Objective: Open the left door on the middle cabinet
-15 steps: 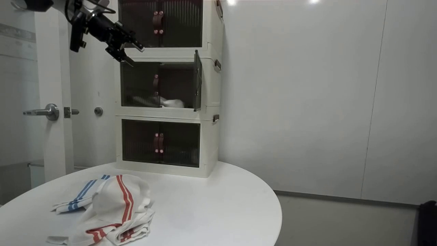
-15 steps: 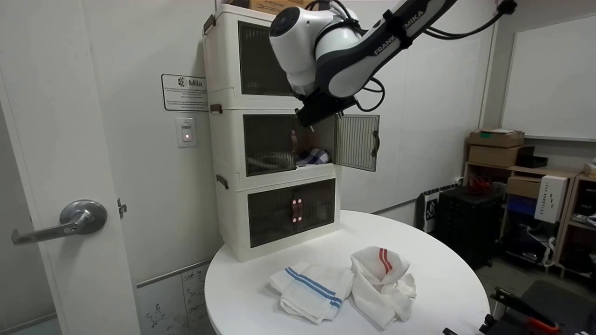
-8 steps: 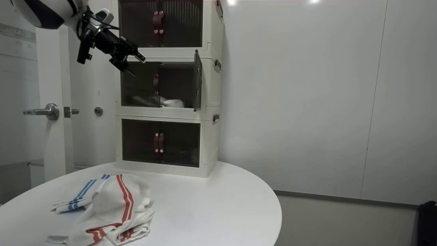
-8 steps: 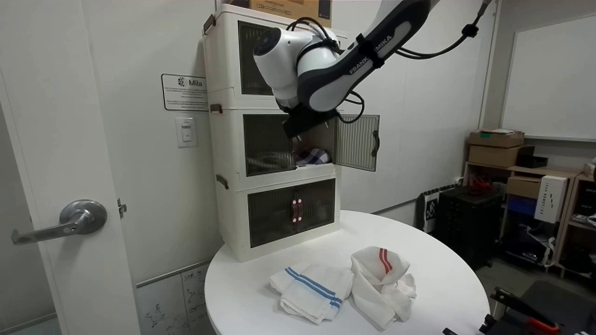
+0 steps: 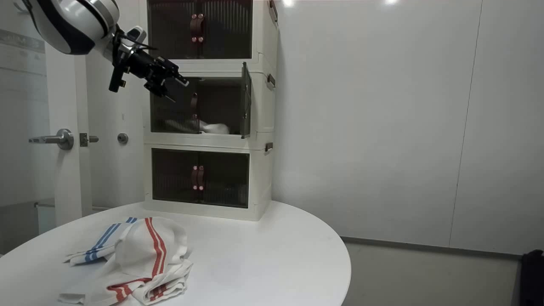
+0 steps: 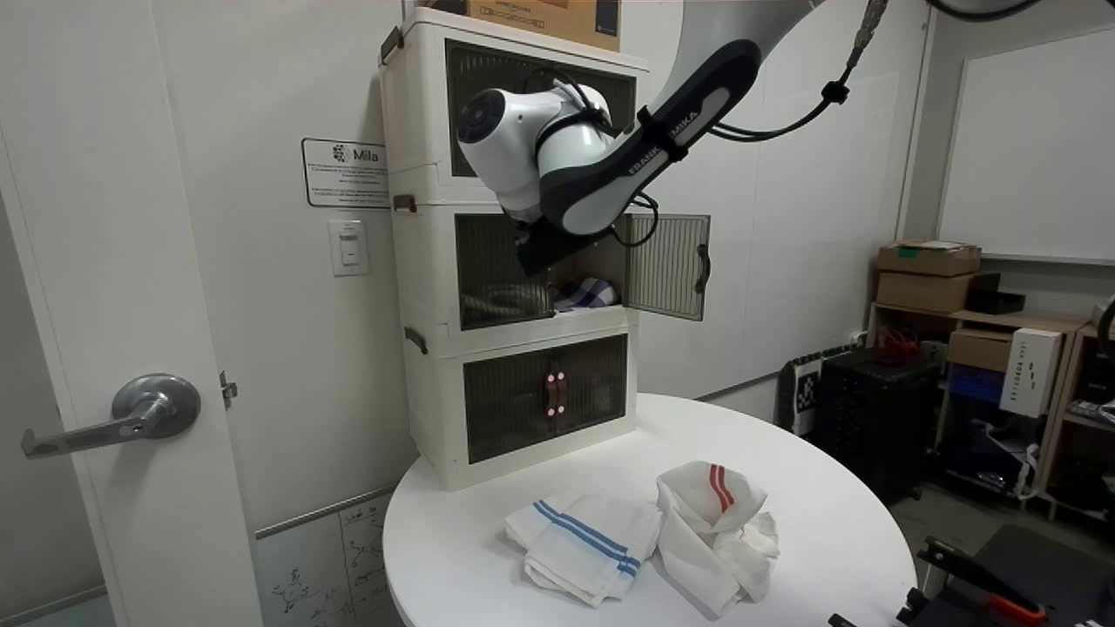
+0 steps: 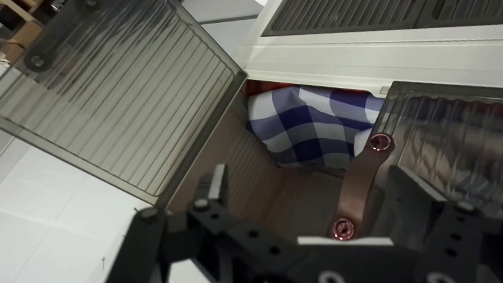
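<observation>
The middle cabinet (image 5: 199, 139) is the white-framed centre tier of the tower and shows in both exterior views (image 6: 592, 324). Its left door (image 5: 170, 106) is shut, with a dark see-through ribbed pane (image 6: 488, 296). In the wrist view this left door (image 7: 452, 145) is on the right, with its reddish-brown strap handle (image 7: 357, 188) along the free edge. My gripper (image 5: 179, 91) is in front of the door's upper part. In the wrist view my gripper (image 7: 308, 177) is open and empty, and the handle appears between its fingers, nearer the right finger. Contact cannot be told.
The right door (image 6: 669, 266) of the middle cabinet stands open, swung outward (image 7: 129, 102). A blue-and-white checked cloth (image 7: 310, 122) lies inside. The tower stands on a round white table (image 6: 827, 522) with a blue-striped towel (image 6: 584, 544) and a red-striped towel (image 6: 719, 531).
My arm and gripper have moved down and nearer to the left door's handle. The right door and the towels have not moved, and the left door stays shut.
</observation>
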{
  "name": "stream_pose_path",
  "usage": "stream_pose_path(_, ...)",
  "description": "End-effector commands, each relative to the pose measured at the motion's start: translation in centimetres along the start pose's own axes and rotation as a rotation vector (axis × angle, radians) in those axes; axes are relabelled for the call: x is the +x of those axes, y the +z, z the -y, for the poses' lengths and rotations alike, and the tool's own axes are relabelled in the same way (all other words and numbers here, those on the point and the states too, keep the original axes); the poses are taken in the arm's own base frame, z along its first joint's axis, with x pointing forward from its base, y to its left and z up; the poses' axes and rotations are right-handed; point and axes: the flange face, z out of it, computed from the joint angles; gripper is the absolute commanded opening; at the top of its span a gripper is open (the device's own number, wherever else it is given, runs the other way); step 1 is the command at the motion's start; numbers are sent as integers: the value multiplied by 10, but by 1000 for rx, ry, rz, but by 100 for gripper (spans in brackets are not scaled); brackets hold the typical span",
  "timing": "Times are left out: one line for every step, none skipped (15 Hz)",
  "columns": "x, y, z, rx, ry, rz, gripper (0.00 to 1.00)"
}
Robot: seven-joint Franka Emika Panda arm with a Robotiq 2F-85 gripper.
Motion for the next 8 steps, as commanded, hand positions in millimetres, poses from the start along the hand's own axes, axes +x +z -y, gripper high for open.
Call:
stream_pose_path(15, 17, 13, -26, 25, -34, 100)
stream_pose_path(16, 22, 15, -29, 28, -35, 100)
stream_pose_path(19, 26, 17, -32, 31, -38, 100)
stream_pose_path(20, 30, 18, -34, 33, -38, 100)
stream_pose_path(22, 33, 20, -35, 36, -40, 100)
stream_pose_path(23, 36, 22, -36, 39, -42, 100)
stream_pose_path(25, 38, 24, -38, 41, -43, 100)
stream_pose_path(26, 41, 25, -39, 44, -43, 100)
